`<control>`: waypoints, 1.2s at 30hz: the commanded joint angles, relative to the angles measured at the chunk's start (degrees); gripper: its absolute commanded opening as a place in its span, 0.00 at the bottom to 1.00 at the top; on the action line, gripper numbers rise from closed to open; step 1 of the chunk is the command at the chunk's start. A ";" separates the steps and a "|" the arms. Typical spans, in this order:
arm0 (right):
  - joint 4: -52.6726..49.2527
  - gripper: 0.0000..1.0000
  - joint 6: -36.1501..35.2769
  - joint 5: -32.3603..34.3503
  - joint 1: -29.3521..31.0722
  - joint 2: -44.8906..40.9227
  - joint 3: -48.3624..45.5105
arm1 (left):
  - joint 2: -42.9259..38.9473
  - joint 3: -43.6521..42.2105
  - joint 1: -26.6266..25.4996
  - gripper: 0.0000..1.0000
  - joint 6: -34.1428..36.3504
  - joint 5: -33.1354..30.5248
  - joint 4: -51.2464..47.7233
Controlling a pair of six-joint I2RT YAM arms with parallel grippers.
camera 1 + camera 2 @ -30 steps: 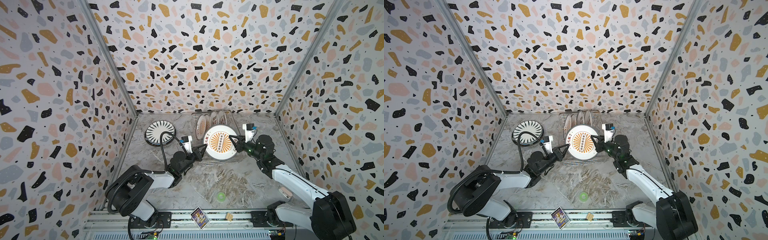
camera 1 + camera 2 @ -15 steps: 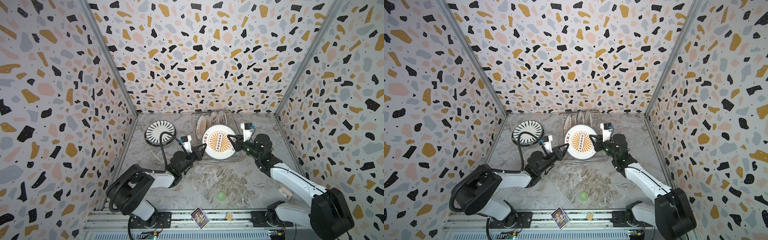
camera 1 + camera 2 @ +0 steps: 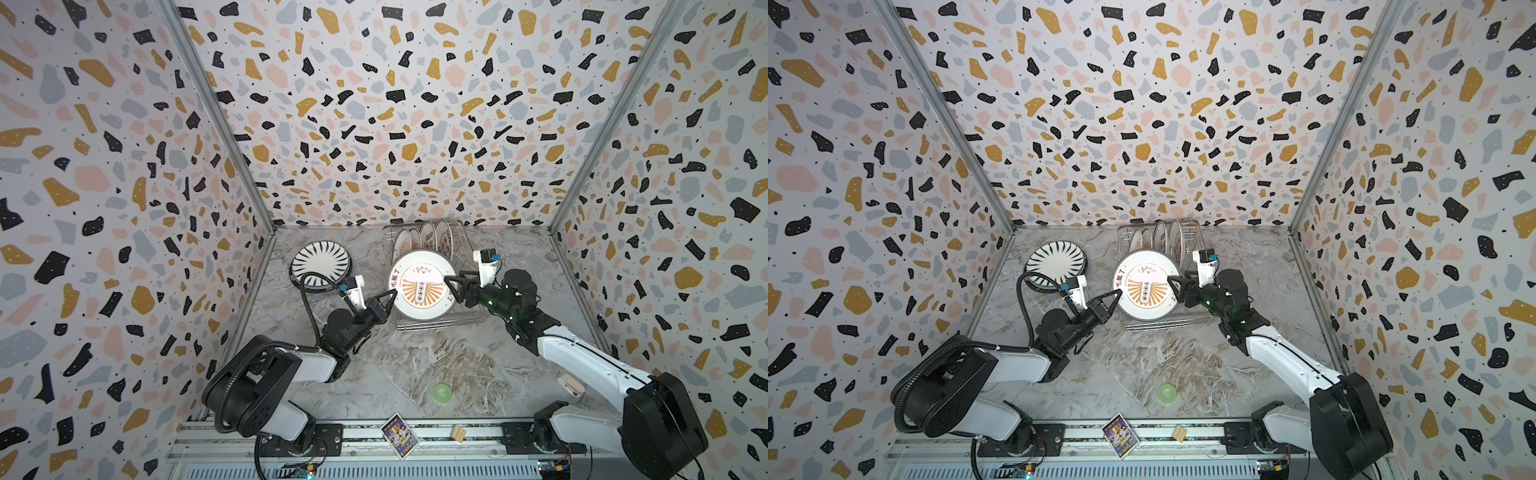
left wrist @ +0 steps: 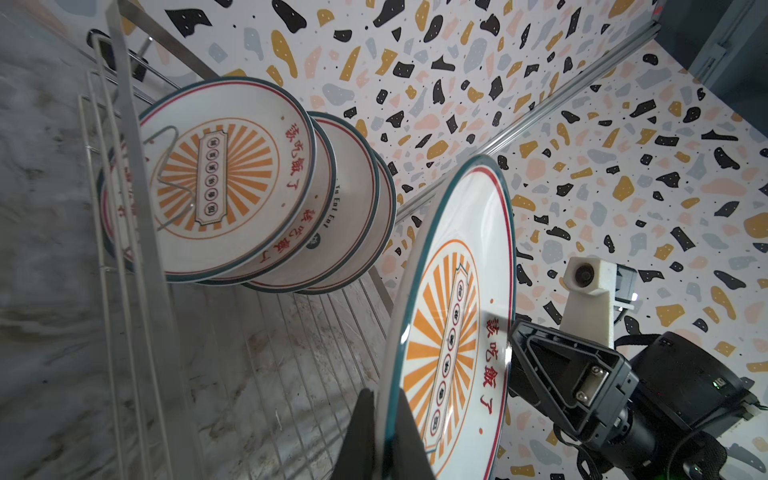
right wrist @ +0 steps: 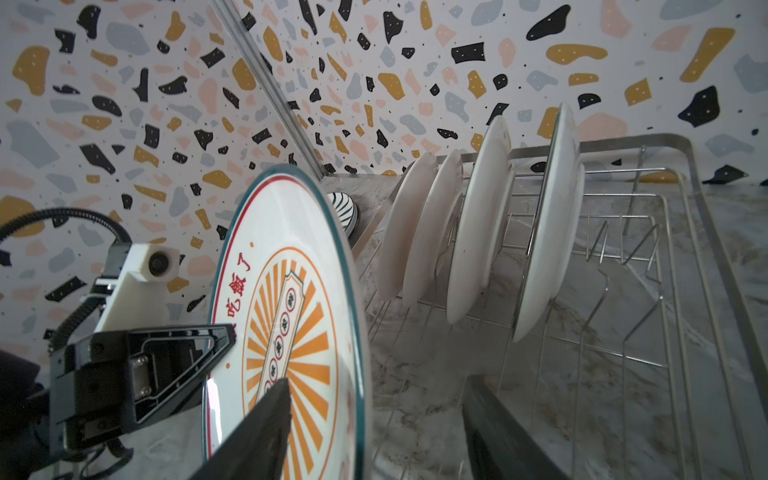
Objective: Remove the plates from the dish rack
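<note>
The marble table (image 3: 374,374) carries one dish rack (image 3: 440,325) at the back middle, and two arms reach in toward the rack's near end. Between them the sunburst plate (image 3: 420,286) stands on edge over that near end, with its face toward the top cameras. I cannot tell whether its lower rim rests on the wires.

A second ago the right gripper (image 3: 449,286) was pinched on the plate's right rim. Now its jaws stand wide apart, with the rim between them. The right wrist view shows one finger in front of the painted face and the other well clear behind. The plate has also shifted a little toward the left. The left gripper (image 3: 394,293) stays clamped on the plate's left rim, one finger on each side of it.

Four racked plates (image 5: 482,216) lean upright in the prongs behind. One striped plate (image 3: 320,262) lies flat on the table left of the rack. It seems to sit on another dish, though that is unclear. One green ring (image 3: 443,392) lies near the front. One card (image 3: 400,435) and one wooden block (image 3: 458,434) rest on the front rail.
</note>
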 commanded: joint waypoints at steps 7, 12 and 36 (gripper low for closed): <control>-1.95 0.99 -4.54 13.54 7.88 -1.13 3.22 | -14.88 -3.78 5.89 0.00 1.70 -2.34 -3.72; 0.75 0.99 -7.36 15.52 13.72 -0.85 3.57 | -20.52 -6.64 10.49 0.00 1.56 -1.30 -6.70; 10.40 1.00 -8.13 11.42 28.46 15.00 12.46 | -35.64 -15.22 25.34 0.00 -6.60 -6.69 -27.38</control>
